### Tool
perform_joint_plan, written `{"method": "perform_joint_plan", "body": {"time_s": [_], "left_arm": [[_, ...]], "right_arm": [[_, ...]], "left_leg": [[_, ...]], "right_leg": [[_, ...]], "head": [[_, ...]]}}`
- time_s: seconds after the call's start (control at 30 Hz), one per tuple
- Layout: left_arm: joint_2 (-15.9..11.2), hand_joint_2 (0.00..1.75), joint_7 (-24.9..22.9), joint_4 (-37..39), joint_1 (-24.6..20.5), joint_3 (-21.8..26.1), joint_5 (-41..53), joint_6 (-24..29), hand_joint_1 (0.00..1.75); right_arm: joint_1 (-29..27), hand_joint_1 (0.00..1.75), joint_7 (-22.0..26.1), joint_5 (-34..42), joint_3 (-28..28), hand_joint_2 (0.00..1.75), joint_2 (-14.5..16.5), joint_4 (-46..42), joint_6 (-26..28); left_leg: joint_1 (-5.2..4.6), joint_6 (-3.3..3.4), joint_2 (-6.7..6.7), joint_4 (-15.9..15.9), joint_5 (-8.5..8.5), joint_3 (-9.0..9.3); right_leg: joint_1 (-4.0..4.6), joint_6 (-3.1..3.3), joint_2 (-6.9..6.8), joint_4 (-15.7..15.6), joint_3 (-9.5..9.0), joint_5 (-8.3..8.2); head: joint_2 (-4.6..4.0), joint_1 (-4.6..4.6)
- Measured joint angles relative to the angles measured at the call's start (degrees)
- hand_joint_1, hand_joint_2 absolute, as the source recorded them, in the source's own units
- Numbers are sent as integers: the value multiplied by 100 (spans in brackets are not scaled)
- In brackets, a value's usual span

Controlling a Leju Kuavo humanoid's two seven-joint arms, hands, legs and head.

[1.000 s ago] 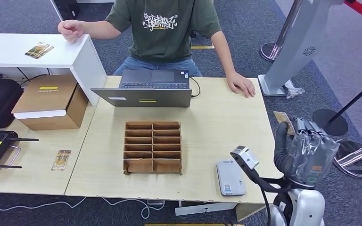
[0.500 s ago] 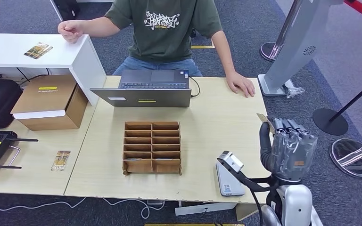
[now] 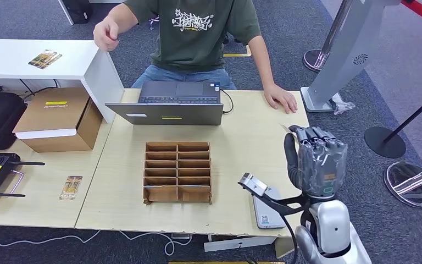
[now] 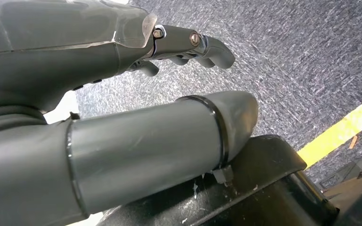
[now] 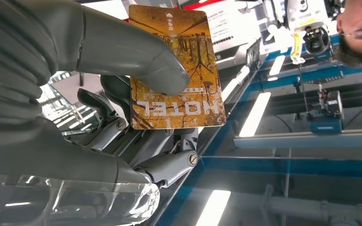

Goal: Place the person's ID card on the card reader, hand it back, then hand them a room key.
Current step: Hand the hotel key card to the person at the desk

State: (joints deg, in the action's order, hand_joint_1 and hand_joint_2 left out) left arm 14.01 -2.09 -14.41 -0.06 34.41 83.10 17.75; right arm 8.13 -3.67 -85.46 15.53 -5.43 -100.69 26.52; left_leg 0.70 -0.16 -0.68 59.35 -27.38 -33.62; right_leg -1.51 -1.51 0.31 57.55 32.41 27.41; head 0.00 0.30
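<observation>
card (image 5: 176,70): thumb covered its middle; in head view just an edge-on sliver above the right hand (image 3: 314,159), face unreadable
card reader (image 3: 267,212): right wrist camera bracket hid its far-left part; label too small to read
left hand (image 4: 122,94): cut off by the frame's left edge in left wrist view
person (image 3: 198,33): head cut off by the far edge
laptop (image 3: 167,104): screen faced away, content hidden
organizer (image 3: 178,171): slot contents couldn't be told
</observation>
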Motion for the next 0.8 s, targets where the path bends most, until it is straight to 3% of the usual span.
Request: {"method": "perform_joint_plan", "body": {"time_s": [0.27, 0.8], "left_arm": [[-25, 0, 44, 66, -24, -53, 132, 0, 0], [-44, 0, -49, 82, -102, -320, 343, -91, 0]], "right_arm": [[1048, 172, 121, 39, 132, 175, 190, 837, -205], [2206, 173, 182, 71, 222, 175, 599, 2147, -468]], "left_leg": [[0, 0, -3, 0, 10, 0], [0, -1, -5, 0, 11, -3]], "right_leg": [[0, 1, -3, 2, 0, -2], [0, 1, -4, 3, 2, -4]], "head": [[0, -1], [0, -2]]}}
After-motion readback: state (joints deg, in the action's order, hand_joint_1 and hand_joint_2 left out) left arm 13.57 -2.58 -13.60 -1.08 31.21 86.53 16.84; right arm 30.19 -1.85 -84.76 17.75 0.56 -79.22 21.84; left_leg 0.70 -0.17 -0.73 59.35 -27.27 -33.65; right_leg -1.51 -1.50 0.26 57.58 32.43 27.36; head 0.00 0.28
